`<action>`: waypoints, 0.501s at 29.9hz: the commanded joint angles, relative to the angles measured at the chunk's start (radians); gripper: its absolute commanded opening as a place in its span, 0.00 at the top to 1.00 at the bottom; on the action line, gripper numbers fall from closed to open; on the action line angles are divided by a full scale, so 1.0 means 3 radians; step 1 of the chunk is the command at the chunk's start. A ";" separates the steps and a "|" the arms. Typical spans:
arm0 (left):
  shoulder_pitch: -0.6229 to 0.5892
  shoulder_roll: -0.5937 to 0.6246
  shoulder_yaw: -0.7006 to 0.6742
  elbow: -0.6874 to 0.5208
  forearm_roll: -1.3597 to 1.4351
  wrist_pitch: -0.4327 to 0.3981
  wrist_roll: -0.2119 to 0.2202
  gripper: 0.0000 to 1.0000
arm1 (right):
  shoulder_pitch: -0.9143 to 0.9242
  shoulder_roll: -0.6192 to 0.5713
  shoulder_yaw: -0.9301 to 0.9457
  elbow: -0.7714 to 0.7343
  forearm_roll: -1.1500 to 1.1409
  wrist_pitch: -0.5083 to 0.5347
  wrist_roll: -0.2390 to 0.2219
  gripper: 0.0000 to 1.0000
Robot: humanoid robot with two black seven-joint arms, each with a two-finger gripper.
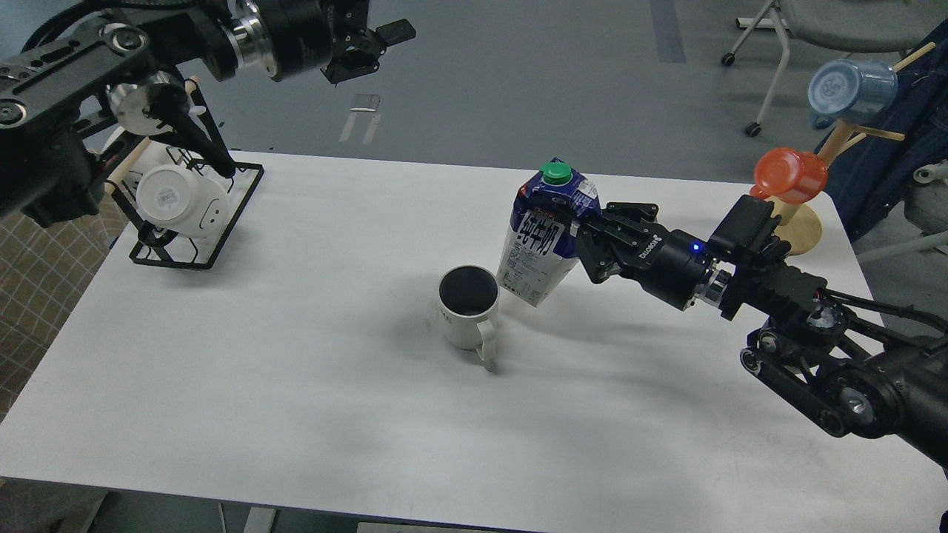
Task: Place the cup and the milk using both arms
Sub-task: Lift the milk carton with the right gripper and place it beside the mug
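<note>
The white mug [468, 317] with a dark inside stands upright near the middle of the white table [296, 414], its handle toward the front right. The blue-and-white milk carton [541, 240] with a green cap is just right of and behind the mug, tilted, its base lifted off the table. My right gripper [581, 237] is shut on the carton's right side. My left gripper [366, 48] is raised high above the table's far left edge, holding nothing; its fingers look spread apart.
A black wire rack [196, 222] with a round white barcode cup [178, 200] stands at the table's left back. A wooden cup stand [796, 222] with an orange-red cup [791, 175] and a blue cup [850, 87] stands at the right back. A chair [785, 44] is beyond.
</note>
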 commanded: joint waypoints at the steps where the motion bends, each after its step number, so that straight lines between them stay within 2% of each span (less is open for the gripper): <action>1: 0.0001 -0.0001 0.0000 0.0000 0.0000 0.0000 -0.0004 0.03 | 0.0000 0.0059 -0.0008 -0.0061 -0.0005 0.0000 0.0000 1.00; 15: 0.0001 -0.0006 -0.0005 0.0000 -0.0005 0.0010 -0.0015 0.03 | 0.0000 0.0197 -0.0074 -0.0209 -0.0020 -0.0016 0.0000 1.00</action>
